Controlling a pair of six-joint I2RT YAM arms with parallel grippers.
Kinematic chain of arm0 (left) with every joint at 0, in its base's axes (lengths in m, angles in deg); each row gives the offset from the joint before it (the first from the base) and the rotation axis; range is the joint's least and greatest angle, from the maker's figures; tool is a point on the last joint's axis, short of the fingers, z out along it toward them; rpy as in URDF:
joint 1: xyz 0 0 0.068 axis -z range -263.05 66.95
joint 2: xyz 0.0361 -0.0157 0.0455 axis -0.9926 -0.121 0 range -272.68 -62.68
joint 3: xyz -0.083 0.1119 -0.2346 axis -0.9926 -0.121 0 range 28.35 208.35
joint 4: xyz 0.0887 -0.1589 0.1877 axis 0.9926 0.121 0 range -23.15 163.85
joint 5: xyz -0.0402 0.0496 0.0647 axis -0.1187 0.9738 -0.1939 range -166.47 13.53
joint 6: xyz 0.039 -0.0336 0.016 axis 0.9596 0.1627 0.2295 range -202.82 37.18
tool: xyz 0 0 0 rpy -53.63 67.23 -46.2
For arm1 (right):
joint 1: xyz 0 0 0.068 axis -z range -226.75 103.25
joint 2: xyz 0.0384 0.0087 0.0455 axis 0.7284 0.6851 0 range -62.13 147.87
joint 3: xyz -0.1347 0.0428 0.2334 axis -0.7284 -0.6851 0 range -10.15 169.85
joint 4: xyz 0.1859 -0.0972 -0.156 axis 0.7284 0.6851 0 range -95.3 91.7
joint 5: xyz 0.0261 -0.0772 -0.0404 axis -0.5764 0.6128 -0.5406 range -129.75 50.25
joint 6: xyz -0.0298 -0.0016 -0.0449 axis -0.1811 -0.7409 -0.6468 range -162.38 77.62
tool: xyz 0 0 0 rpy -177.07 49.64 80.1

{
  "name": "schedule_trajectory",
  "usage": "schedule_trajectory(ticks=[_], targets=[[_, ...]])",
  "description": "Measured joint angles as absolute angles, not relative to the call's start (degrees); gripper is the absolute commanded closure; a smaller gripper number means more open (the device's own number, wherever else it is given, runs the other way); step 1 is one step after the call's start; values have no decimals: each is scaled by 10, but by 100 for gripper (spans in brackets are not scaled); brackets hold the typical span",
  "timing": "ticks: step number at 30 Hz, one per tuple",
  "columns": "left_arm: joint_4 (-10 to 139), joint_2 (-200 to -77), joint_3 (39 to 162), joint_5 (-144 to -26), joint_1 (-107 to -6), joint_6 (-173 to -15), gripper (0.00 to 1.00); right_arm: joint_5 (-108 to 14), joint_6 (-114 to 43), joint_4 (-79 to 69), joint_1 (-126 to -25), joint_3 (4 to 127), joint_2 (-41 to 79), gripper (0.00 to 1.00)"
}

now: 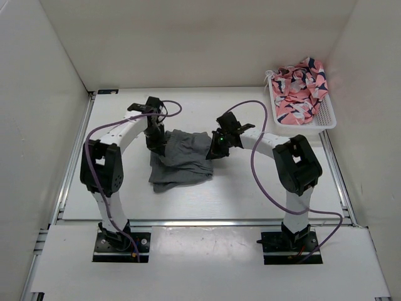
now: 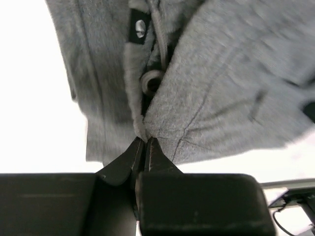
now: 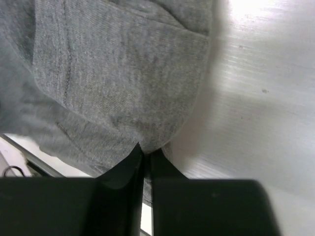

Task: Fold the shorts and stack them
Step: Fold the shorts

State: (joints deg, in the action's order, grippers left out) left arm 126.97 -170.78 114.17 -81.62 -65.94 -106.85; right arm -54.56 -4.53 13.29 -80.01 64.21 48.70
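We count one pair of grey shorts (image 1: pixel 180 162) on the white table (image 1: pixel 250 194), lying crumpled in the middle between the two arms, the upper edge stretched sideways and the rest hanging down toward the near edge in a loose heap. Two grippers are at that upper edge, one at each end. The left gripper (image 2: pixel 146 141) has its two fingers pressed together with only a thin fold of grey knit between the tips; just above the pinch we see one metal eyelet (image 2: pixel 151 81), one drawstring cord (image 2: pixel 158 34) and one small black label (image 2: pixel 139 27) at the waistband. The right gripper (image 3: pixel 146 151) is likewise pinched narrow, its two fingers meeting on the rounded edge of a fold of the same fabric, with bare table to its right. At the far right corner stands one white basket (image 1: pixel 327 116), well apart from the shorts, and in it a bundle of pink, navy and white patterned cloth (image 1: pixel 301 88); we cannot tell whether that bundle is one piece or several.
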Motion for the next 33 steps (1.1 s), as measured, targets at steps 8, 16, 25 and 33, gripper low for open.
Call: schedule_trajectory(ticks=[8,16,25,33], targets=[[1279,-1534,1109,-815,-670,-1084,90,-546,-42,125,-810,644,463,99],[1238,-1510,940,-798,-711,-1121,49,-524,-76,153,-835,681,464,18],[1219,-1551,940,-771,-728,-1137,0,-476,-109,189,-848,687,468,8],[1173,-1629,1004,-760,-726,-1130,2,-501,-111,188,-848,700,490,21]])
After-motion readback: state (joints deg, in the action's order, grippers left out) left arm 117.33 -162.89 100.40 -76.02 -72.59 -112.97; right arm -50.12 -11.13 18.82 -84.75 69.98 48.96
